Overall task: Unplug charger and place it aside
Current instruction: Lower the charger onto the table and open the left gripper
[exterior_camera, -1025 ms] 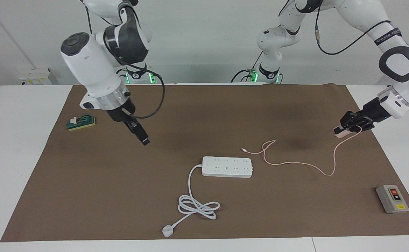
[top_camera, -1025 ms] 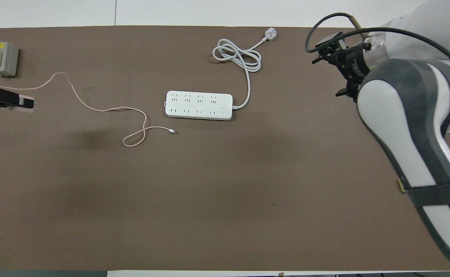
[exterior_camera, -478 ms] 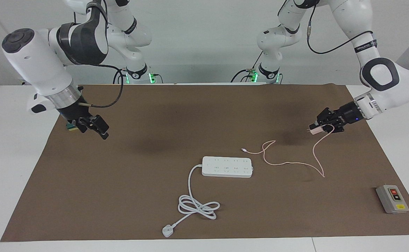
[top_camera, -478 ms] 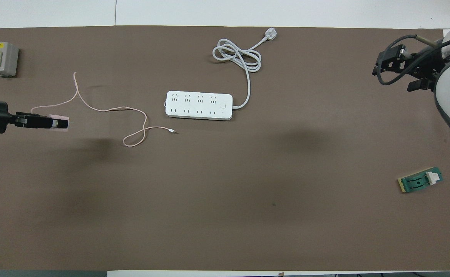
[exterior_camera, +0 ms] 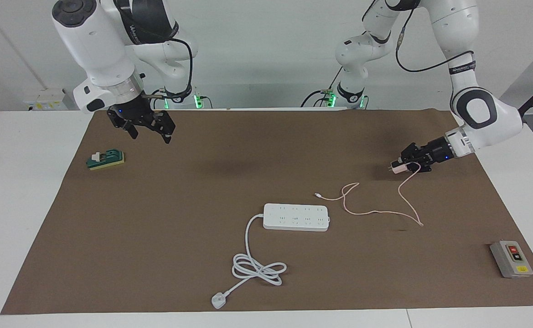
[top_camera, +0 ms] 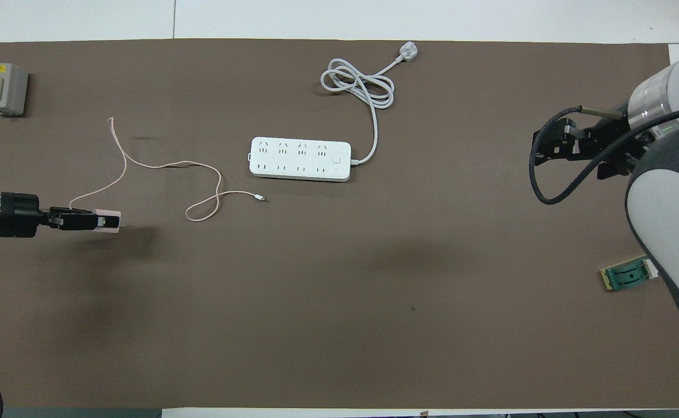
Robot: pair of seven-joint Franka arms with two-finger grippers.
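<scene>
Our left gripper (exterior_camera: 401, 166) reaches out slanting down, clenched on the charger (exterior_camera: 396, 167), over the mat (exterior_camera: 293, 150). Our right gripper (exterior_camera: 147, 130) hangs released. The strip (exterior_camera: 296, 217) lies at the charger's eight o'clock.

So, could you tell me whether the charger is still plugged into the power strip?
Out. The left gripper holds the charger above the mat, well apart from the power strip, whose sockets are all empty.

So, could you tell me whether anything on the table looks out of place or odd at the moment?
Nothing looks damaged or spilled. The charger is out of the power strip, gripped by the left gripper above the mat, its cable trailing loosely. The right gripper is moving.
</scene>
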